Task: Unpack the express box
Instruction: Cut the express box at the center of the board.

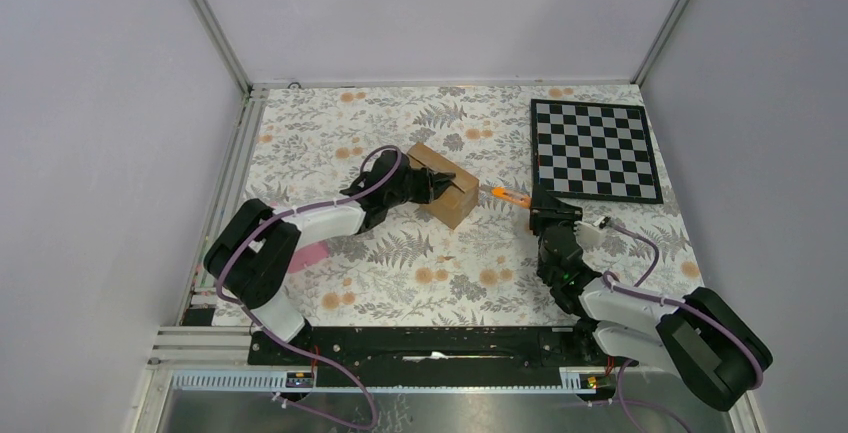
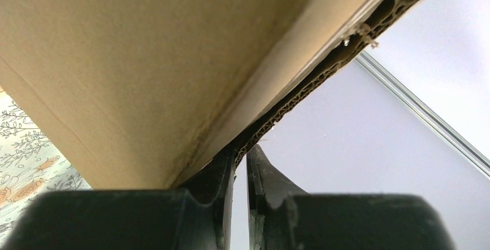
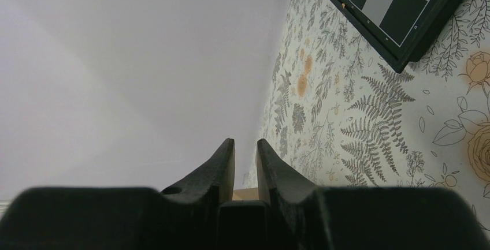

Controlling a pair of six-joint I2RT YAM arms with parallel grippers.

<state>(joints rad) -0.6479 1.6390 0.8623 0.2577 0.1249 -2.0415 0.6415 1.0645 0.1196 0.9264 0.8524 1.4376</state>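
The express box (image 1: pixel 448 189), a small brown carton, sits on the flowered table cloth near the middle of the top view. My left gripper (image 1: pixel 432 184) reaches it from the left. In the left wrist view this gripper (image 2: pixel 241 149) is shut on the corrugated edge of a cardboard flap (image 2: pixel 323 68), and the box's brown side (image 2: pixel 133 65) fills the upper left of the frame. My right gripper (image 1: pixel 541 205) stands to the right of the box, shut on a slim orange-and-black cutter (image 1: pixel 508 195) whose tip points at the box. In the right wrist view a black part (image 3: pixel 242 215) sits between the fingers (image 3: pixel 222 160).
A chessboard (image 1: pixel 595 148) lies at the back right, also visible in the right wrist view (image 3: pixel 398 7). A pink object (image 1: pixel 312 253) lies under the left arm near the left edge. White walls and metal rails enclose the table.
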